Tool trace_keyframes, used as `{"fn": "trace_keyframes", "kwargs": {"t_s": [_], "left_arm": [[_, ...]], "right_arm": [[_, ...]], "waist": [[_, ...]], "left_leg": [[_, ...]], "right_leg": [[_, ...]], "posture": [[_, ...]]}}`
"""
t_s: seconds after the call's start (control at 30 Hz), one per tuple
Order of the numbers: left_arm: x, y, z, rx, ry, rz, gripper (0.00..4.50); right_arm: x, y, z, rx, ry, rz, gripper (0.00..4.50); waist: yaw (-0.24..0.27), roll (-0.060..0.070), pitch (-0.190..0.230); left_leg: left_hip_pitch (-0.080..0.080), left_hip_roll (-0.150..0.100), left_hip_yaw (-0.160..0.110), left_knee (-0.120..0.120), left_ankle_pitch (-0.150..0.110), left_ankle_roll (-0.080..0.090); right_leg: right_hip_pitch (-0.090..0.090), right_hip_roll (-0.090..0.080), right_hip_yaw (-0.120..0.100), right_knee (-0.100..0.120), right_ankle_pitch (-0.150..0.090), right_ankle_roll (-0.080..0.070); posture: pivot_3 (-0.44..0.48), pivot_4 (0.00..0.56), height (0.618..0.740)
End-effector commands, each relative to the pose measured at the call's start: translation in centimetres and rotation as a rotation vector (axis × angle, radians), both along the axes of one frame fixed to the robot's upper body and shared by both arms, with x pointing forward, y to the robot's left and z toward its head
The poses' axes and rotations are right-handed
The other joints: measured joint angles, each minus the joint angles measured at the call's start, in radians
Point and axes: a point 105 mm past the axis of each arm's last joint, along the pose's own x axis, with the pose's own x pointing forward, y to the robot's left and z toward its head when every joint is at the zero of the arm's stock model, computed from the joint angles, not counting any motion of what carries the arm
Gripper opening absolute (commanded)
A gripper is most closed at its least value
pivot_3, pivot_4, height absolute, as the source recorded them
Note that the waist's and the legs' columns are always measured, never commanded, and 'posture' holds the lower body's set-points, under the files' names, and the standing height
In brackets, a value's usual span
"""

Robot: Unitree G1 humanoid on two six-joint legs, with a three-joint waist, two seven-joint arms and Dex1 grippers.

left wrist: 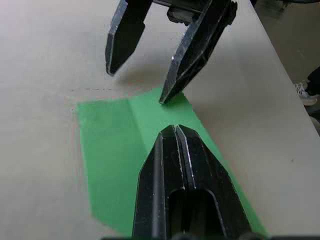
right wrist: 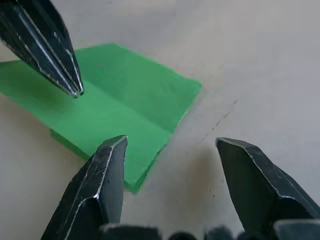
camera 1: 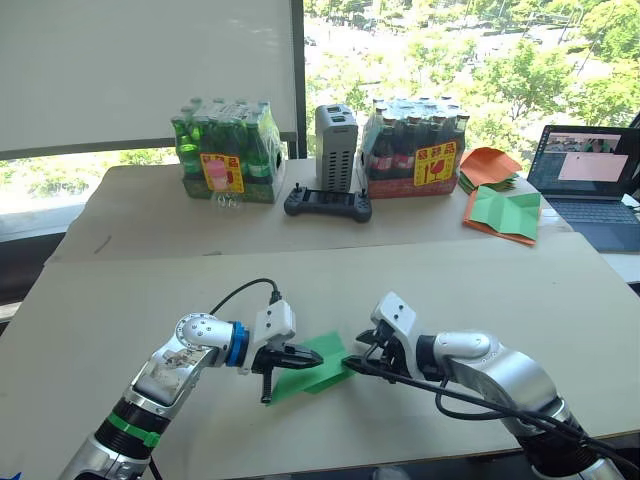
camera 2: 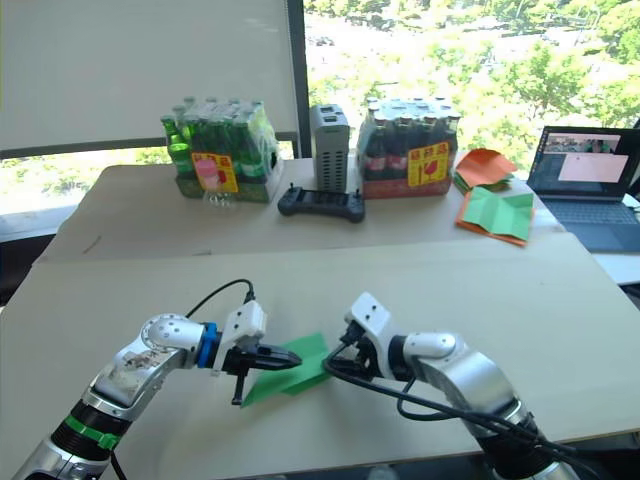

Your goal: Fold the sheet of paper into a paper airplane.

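1 sheet of paper [camera 1: 315, 365], 2 pincers

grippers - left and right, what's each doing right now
Left gripper: shut, tips hovering over the sheet of paper, not gripping it.
Right gripper: open, one finger on the paper's edge.

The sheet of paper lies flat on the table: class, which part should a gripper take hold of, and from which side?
Probably the free corner of the sheet of paper nearest the right gripper, approached low from the robot's right. The sheet lies flat, under the shut left gripper, so only an edge offers purchase; one open finger already rests on that edge.
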Motion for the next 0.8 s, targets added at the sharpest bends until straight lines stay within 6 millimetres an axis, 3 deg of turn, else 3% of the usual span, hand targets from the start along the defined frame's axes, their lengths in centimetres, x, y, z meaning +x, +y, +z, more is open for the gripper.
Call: {"fn": "trace_keyframes", "kwargs": {"t_s": [0.03, 0.23, 0.33, 0.63, 0.8], "left_arm": [[0.0, 0.1, 0.6, 0.007, -0.034, -0.012, 0.0], [-1.2, 0.2, 1.4, -0.026, -0.019, -0.001, 0.0], [-3.2, 0.4, 1.5, -0.072, 0.093, -0.008, 0.0], [-4.9, 2.5, -2.9, 0.077, 0.125, 0.03, 0.0], [-4.3, 3.0, -3.5, 0.119, 0.082, 0.035, 0.0]], "right_arm": [[0.1, 0.1, -0.4, -0.049, -0.069, 0.002, 3.15], [0.1, 0.4, -0.7, -0.047, -0.086, -0.018, 3.15], [0.1, 0.4, -0.7, -0.047, -0.091, -0.025, 3.15], [0.4, 0.6, 0.0, -0.04, -0.114, -0.024, 3.15], [0.3, 1.0, 0.7, -0.03, -0.133, -0.016, 3.15]], "waist": [[0.0, 0.0, 0.0], [-0.001, 0.0, 0.0], [-0.002, 0.0, 0.0], [0.003, 0.0, 0.0], [0.004, 0.001, 0.0]], "left_leg": [[0.0, 0.0, 0.0, 0.0, 0.0, 0.0], [0.001, 0.0, 0.0, 0.0, 0.0, 0.0], [0.001, 0.001, 0.0, 0.0, 0.0, 0.0], [0.002, 0.0, 0.001, 0.0, 0.0, 0.0], [0.002, 0.0, 0.001, 0.0, 0.0, 0.0]], "right_leg": [[0.0, 0.0, 0.0, 0.0, 0.0, 0.0], [0.001, 0.0, 0.0, 0.0, 0.0, 0.0], [0.001, 0.0, 0.001, 0.0, 0.0, 0.0], [0.001, 0.001, 0.001, 0.0, 0.0, 0.0], [0.001, 0.0, 0.001, -0.001, 0.0, 0.0]], "posture": [[0.0, 0.15, 0.735], [0.0, 0.15, 0.735], [0.0, 0.15, 0.735], [0.0, 0.15, 0.735], [0.0, 0.15, 0.735]]}}
